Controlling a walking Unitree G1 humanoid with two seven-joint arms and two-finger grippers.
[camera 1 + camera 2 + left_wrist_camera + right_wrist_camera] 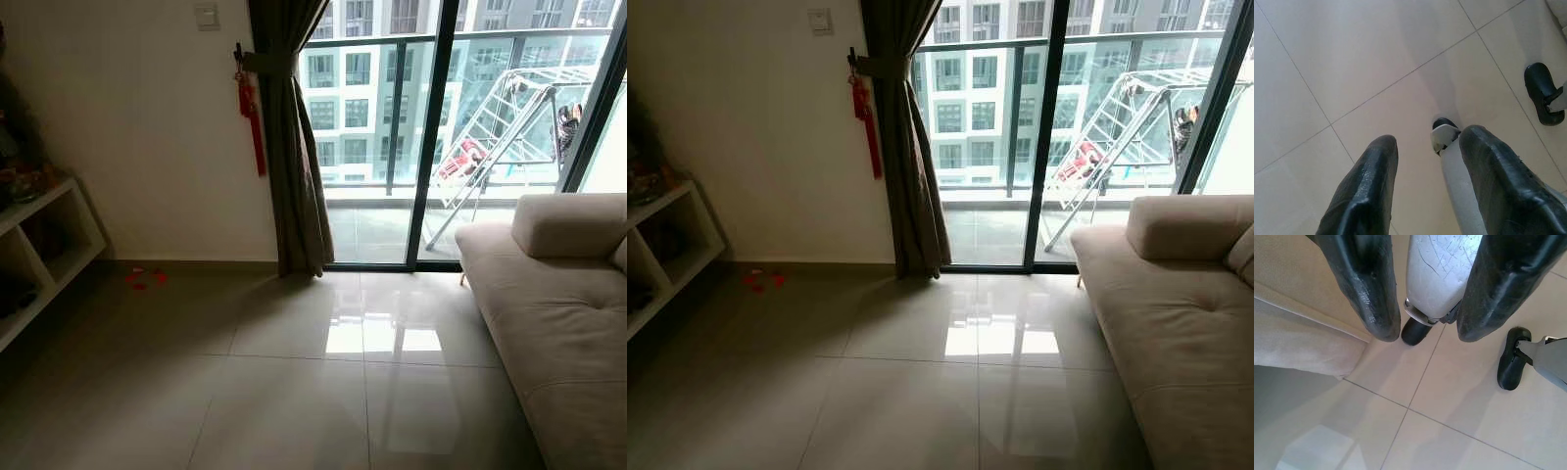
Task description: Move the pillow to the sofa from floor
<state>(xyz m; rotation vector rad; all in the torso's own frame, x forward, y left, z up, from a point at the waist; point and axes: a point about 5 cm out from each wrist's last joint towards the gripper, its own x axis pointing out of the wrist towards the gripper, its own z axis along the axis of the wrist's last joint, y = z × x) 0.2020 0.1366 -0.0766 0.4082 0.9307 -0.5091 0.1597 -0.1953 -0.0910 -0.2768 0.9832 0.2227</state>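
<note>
A beige sofa (558, 323) runs along the right side of the room. A rounded beige cushion or armrest (568, 223) sits at its far end, and I cannot tell which it is. Glossy tiled floor (294, 372) lies in front of me. My left gripper (1429, 138) hangs down over the tiles, open with nothing between its black fingers (1369, 186). My right gripper (1426, 330) also hangs open and holds nothing, close beside the sofa's front corner (1298, 333).
A white open shelf (49, 245) stands at the left wall. A dark curtain (294, 147) and a glass sliding door (431, 127) close the far side, with a drying rack (509, 117) on the balcony. Small red scraps (145, 277) lie near the wall. My own feet (1513, 360) stand on the tiles.
</note>
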